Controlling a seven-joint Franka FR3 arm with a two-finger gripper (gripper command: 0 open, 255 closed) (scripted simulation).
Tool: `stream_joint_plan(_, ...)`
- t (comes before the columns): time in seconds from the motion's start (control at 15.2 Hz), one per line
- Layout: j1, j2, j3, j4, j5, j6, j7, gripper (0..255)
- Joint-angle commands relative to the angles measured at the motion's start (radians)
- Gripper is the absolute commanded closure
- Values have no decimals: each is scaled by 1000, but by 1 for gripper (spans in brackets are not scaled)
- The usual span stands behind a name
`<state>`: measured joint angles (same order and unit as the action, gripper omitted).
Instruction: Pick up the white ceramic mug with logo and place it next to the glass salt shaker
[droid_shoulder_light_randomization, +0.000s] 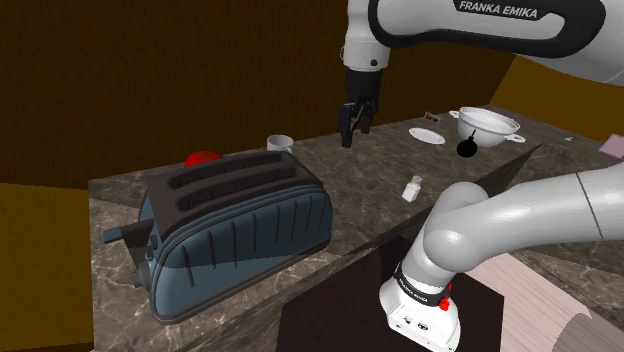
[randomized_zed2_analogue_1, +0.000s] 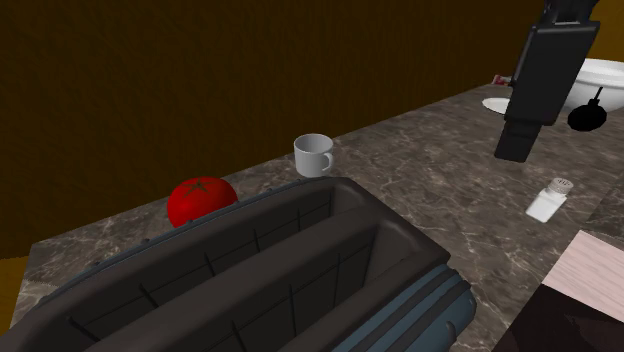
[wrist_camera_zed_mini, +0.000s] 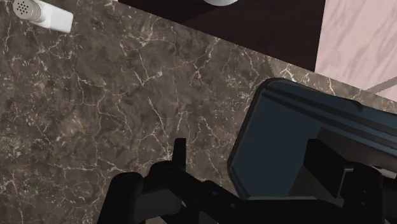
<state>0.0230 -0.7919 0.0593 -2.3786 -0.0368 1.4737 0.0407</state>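
The white mug (droid_shoulder_light_randomization: 279, 144) stands upright on the dark marble counter (droid_shoulder_light_randomization: 370, 170) near its far edge, handle towards the shaker; it also shows behind the toaster (randomized_zed2_analogue_1: 313, 155). The salt shaker (droid_shoulder_light_randomization: 412, 187), clear with a pale cap, stands near the counter's front edge (randomized_zed2_analogue_1: 549, 199) (wrist_camera_zed_mini: 44, 14). My black gripper (droid_shoulder_light_randomization: 355, 133) hangs above the counter between mug and shaker, right of the mug in the shoulder view, well clear of both (randomized_zed2_analogue_1: 517, 145). Its fingers (wrist_camera_zed_mini: 180, 153) stand apart and open, with nothing between them.
A big blue-grey toaster (droid_shoulder_light_randomization: 235, 225) fills the counter's left part, a red tomato (randomized_zed2_analogue_1: 202, 200) behind it. At the far right stand a white bowl (droid_shoulder_light_randomization: 487, 127), a small black object (droid_shoulder_light_randomization: 468, 147) and a white plate (droid_shoulder_light_randomization: 427, 135). Brown walls lie behind.
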Motion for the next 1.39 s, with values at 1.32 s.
stream_joint_plan(1.32, -56, 727, -91, 315, -39, 418, -95, 0)
